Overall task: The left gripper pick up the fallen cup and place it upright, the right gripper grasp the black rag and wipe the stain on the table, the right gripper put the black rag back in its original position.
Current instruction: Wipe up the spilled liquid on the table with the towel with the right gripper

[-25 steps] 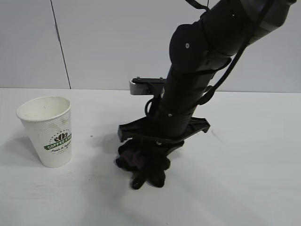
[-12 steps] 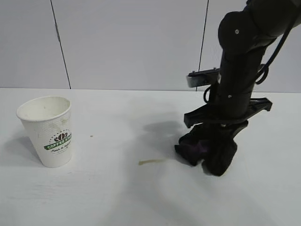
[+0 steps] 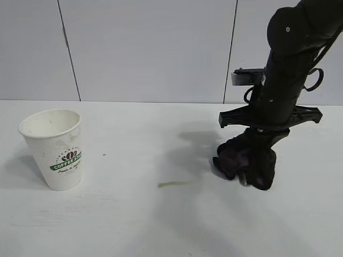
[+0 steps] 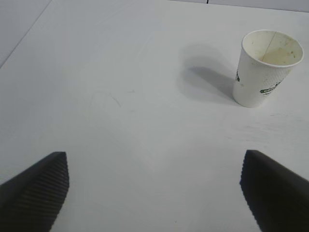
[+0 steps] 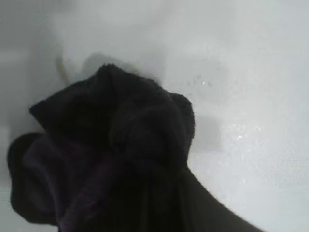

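White panelled walls stand behind the table (image 3: pixel 134 225), which fills most of what I see, wide and matte.

My right arm is the biggest thing on it, reaching down at the right side of the exterior view. The right gripper (image 3: pixel 256 160) points steeply down and is clamped on the black rag (image 3: pixel 247 160), which hangs bunched below it, dark with a purple tinge, its underside at or just above the surface; I cannot tell if it touches. In the right wrist view the rag (image 5: pixel 106 164) fills much of the lower left, so the fingers themselves are hidden.

The cup (image 3: pixel 56 149) stands upright near the left edge, well apart from the rag, rim up, logo band facing the outside camera. From the left wrist view I look into the cup (image 4: pixel 264 67): no liquid, only faint brownish marks on the inner wall. The left gripper (image 4: pixel 154 193) hangs back from it with its fingers (image 4: pixel 38 188) spread wide and nothing between them. I judge that arm's job done.

The stain (image 3: pixel 172 184) is the smallest thing, a thin brownish streak between cup and rag, nearer the rag, with a tiny speck close to the cup.

I read this as the wiping step, with residue left. My next move should bring the rag back over the streak with downward pressure, before returning the rag to its place.
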Controlling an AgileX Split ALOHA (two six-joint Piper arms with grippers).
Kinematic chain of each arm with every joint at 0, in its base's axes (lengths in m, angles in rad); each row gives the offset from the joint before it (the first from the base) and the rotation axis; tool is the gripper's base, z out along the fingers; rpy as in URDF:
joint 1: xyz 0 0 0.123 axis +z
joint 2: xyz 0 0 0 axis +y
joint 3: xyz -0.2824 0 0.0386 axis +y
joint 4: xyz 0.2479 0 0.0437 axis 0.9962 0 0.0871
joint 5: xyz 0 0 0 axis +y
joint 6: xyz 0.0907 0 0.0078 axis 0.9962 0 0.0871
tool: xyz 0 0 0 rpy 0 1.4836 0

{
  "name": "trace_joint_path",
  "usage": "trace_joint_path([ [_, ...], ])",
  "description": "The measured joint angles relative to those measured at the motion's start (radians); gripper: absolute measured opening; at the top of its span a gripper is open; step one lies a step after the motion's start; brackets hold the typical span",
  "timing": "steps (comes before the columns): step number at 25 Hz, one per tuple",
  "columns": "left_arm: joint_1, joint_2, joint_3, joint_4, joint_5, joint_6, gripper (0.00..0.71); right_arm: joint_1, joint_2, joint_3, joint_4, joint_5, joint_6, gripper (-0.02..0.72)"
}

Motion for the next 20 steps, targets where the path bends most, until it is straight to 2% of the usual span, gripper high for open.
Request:
trace_joint_path([
  [3, 0.000, 0.000, 0.000, 0.000, 0.000, 0.000, 0.696, 0.000, 0.018, 0.000, -0.002, -0.095, 0.036, 0.043],
  [5, 0.000, 0.000, 0.000, 0.000, 0.000, 0.000, 0.696, 0.000, 0.040, 0.000, -0.027, -0.130, 0.040, 0.043],
  [10, 0.000, 0.000, 0.000, 0.000, 0.000, 0.000, 0.696, 0.003, 0.078, -0.001, -0.131, -0.153, 0.049, 0.043],
  [13, 0.000, 0.000, 0.000, 0.000, 0.000, 0.000, 0.696, 0.003, 0.079, -0.001, -0.152, -0.154, 0.089, 0.043],
  [15, 0.000, 0.000, 0.000, 0.000, 0.000, 0.000, 0.696, 0.004, 0.080, -0.001, -0.130, -0.154, 0.101, 0.043],
  [17, 0.000, 0.000, 0.000, 0.000, 0.000, 0.000, 0.696, 0.009, 0.080, -0.002, -0.077, -0.150, 0.087, 0.043],
  [20, 0.000, 0.000, 0.000, 0.000, 0.000, 0.000, 0.696, 0.047, 0.080, -0.008, 0.037, -0.122, -0.017, 0.043],
])
